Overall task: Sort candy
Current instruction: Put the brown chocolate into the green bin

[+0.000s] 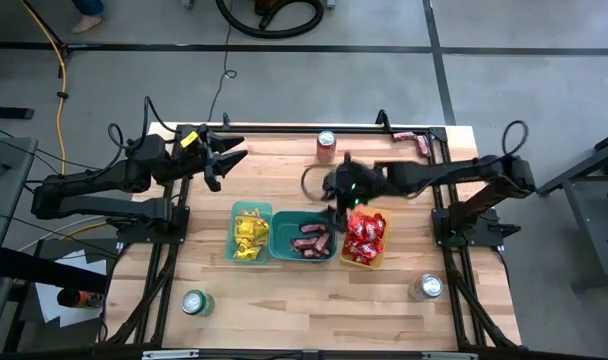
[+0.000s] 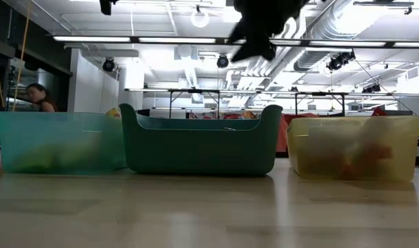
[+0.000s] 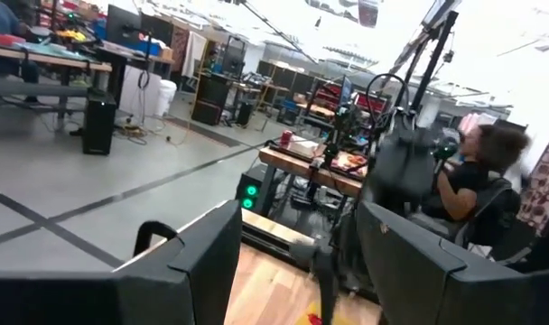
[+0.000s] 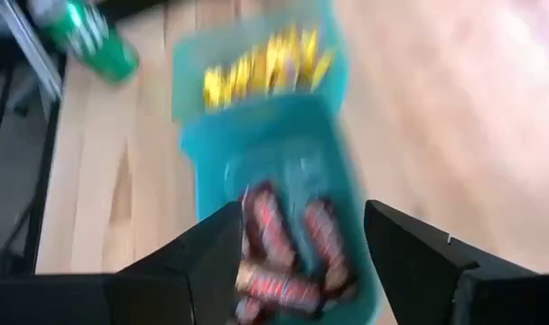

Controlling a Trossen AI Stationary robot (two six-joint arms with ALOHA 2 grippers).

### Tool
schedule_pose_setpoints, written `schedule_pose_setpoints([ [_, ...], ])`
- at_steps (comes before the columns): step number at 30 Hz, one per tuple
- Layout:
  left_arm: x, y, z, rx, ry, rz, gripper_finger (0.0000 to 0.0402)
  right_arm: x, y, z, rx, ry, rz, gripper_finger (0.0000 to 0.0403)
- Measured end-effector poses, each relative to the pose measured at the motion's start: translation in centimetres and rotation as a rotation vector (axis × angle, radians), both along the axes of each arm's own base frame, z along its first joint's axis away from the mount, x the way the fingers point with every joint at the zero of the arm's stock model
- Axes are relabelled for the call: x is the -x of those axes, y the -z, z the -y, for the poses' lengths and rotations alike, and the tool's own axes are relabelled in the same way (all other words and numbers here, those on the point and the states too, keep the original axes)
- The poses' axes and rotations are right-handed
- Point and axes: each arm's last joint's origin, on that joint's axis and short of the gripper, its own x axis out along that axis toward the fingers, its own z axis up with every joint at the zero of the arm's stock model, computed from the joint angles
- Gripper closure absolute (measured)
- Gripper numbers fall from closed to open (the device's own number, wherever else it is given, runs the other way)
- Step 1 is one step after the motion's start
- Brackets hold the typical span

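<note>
Three bins stand in a row at mid-table. The green bin (image 1: pixel 251 234) holds yellow candy packets (image 4: pixel 261 68), the teal bin (image 1: pixel 309 238) holds dark brown bars (image 4: pixel 288 244), and the yellow bin (image 1: pixel 365 238) holds red packets (image 1: pixel 366 232). My right gripper (image 4: pixel 302 217) hangs open over the teal bin's far right corner (image 1: pixel 336 208), slanting down, with nothing between its fingers. In the low view it shows dark above the bins (image 2: pixel 264 27). My left gripper (image 1: pixel 234 160) waits raised at the far left, open and empty (image 3: pixel 300 217).
A red can (image 1: pixel 326 145) stands near the far edge, a green can (image 1: pixel 194 302) at the near left and a silver can (image 1: pixel 430 288) at the near right. A person (image 3: pixel 478 171) sits beyond the table. Bare wood lies in front of the bins.
</note>
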Motion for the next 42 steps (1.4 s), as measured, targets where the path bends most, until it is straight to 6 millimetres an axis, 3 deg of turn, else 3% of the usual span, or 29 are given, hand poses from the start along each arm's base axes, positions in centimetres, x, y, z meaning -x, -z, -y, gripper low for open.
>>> schedule_pose_setpoints([
  [6,0.0,0.0,0.0,0.001,-0.003,0.000,0.0195,1.3,-6.6,2.4,0.107,0.038,0.261,0.0176],
  [11,0.0,0.0,0.0,0.018,0.001,0.005,0.0195,1.9,-10.0,2.9,0.144,0.059,0.529,0.0176],
  [16,0.0,0.0,0.1,0.024,0.038,0.007,0.0195,1.6,-10.8,2.1,0.142,0.020,0.626,0.0176],
  [24,-0.2,0.1,0.0,0.044,0.019,0.008,0.0195,1.5,-10.7,1.9,0.139,0.017,0.620,0.0176],
  [27,-1.2,0.7,-0.4,0.113,-0.064,-0.029,0.0196,1.5,-10.7,2.1,0.139,0.021,0.620,0.0176],
  [30,-3.0,1.2,-1.0,0.131,-0.143,-0.170,0.0200,1.6,-10.6,2.4,0.138,0.033,0.611,0.0176],
  [33,-4.9,0.9,-2.6,0.133,-0.274,-0.326,0.0206,1.6,-10.5,2.7,0.139,0.042,0.599,0.0176],
  [37,-6.6,1.3,-6.9,0.173,-0.577,-0.514,0.0219,1.7,-10.3,3.1,0.141,0.054,0.577,0.0176],
  [42,-6.8,5.2,-13.7,0.390,-0.909,-0.537,0.0238,1.8,-9.9,3.5,0.140,0.066,0.535,0.0176],
])
